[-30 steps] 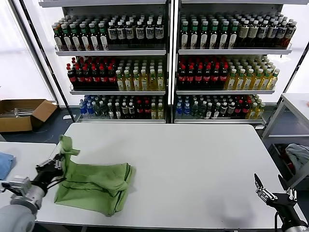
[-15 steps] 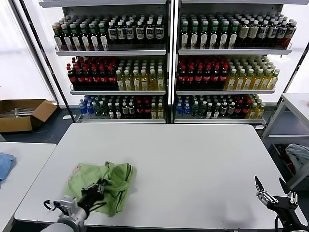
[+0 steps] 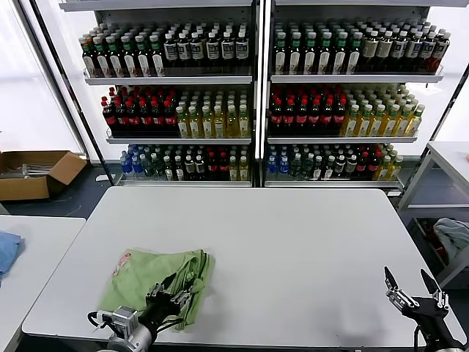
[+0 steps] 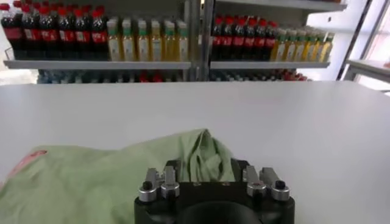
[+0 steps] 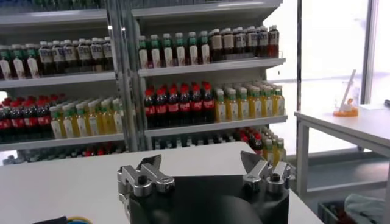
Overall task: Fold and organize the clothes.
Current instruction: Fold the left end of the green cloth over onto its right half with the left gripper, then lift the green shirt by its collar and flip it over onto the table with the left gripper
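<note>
A light green shirt lies crumpled at the table's near left, with a patch of red print showing at its left end. My left gripper is low over the shirt's near right part, opening around a bunched fold of the cloth. In the left wrist view the shirt fills the space before the left gripper, and the gathered fold rises between its fingers. My right gripper is open and empty above the table's near right corner; it also shows in the right wrist view.
The white table stretches to the right of the shirt. Shelves of bottles stand behind it. A second table with a blue cloth is at the left, a cardboard box is on the floor, and a side table is at the right.
My left gripper brought the raised sleeve down and moved right along the table's near edge with the cloth. The shirt's left part is folded over and the red print now shows. The right gripper barely moved.
</note>
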You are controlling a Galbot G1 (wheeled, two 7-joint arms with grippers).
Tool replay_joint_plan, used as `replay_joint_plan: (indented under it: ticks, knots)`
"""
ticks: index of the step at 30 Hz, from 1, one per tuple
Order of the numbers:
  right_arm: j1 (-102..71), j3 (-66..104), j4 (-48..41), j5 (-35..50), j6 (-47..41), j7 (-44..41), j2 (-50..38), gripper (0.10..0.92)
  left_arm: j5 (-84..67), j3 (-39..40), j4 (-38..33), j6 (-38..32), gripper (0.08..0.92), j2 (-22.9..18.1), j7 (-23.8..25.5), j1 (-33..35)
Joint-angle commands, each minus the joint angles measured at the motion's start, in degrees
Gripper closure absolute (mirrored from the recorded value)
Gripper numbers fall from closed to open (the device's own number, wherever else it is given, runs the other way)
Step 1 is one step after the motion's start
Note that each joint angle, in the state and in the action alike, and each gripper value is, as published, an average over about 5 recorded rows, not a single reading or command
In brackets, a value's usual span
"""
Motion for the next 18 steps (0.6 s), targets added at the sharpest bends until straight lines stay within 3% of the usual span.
replay_joint_plan:
  ticks: [1, 5, 9, 18]
  knots:
    - [-0.06, -0.11, -0.19, -0.01, 0.1, -0.05, 0.02, 0.203, -14.81, -15.05, -8.25, 3.77, 0.399, 4.12, -0.96, -0.86]
    - [-0.1, -0.61, -0.35, -0.12, 0.36, -0.1, 0.09, 0.203, -17.8, -24.16, 1.78, 4.33, 0.278, 8.35, -1.03, -3.43]
    - [-0.1, -1.13, -0.33, -0.38, 0.56, -0.16, 0.28, 0.203, -17.17, -24.38, 12.87, 2.8, 0.193, 10.08, -1.85, -4.59]
    - [-0.61, -1.31, -0.16, -0.6, 0.73, -0.27, 0.12, 0.203, -16.24, -18.81, 20.43, 0.33, 0.177, 5.6, -3.35, -5.6]
